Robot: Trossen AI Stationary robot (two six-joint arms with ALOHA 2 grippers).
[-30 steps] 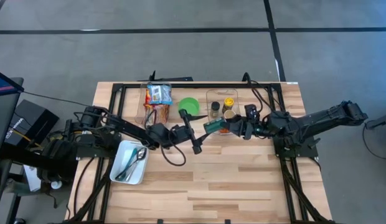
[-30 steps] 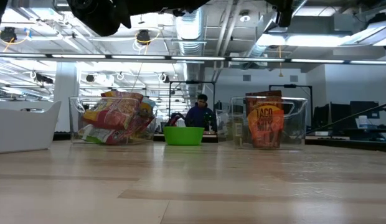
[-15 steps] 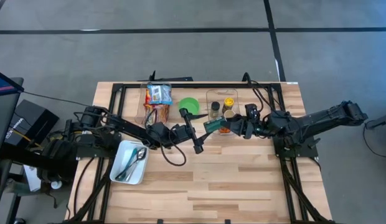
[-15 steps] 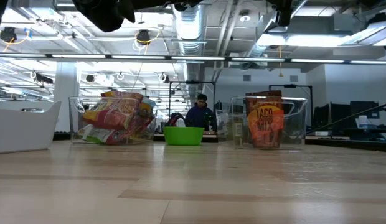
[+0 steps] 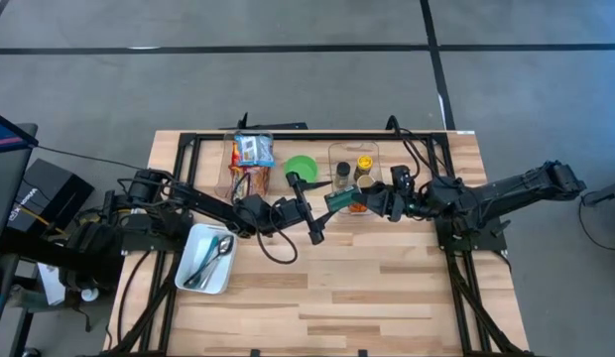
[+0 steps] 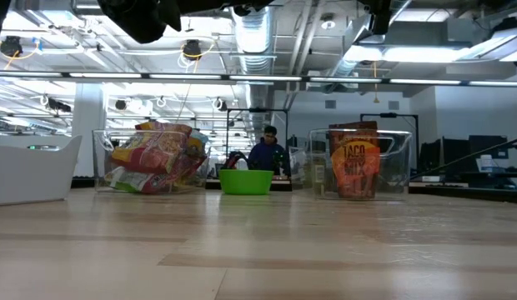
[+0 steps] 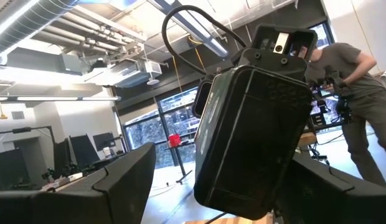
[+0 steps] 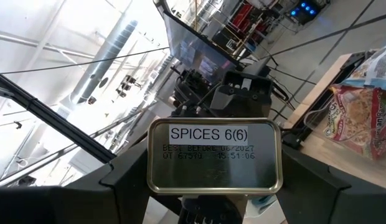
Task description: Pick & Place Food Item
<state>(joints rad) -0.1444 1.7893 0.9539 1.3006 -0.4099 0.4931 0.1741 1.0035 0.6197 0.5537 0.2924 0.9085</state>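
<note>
Wooden table (image 5: 387, 288). At your far left sits a white rectangular tray (image 5: 187, 270) with shiny spoons (image 5: 213, 258). Your left arm reaches high over the table's middle, left gripper (image 5: 312, 210) level, fingers spread wide with nothing between them. Facing it, just beside it, is a flat metal tin (image 8: 215, 155) with rounded corners and a white label. The right gripper (image 5: 349, 204) clamps it, held off the table in front of the clear bin (image 5: 352, 159), right arm stretched in.
</note>
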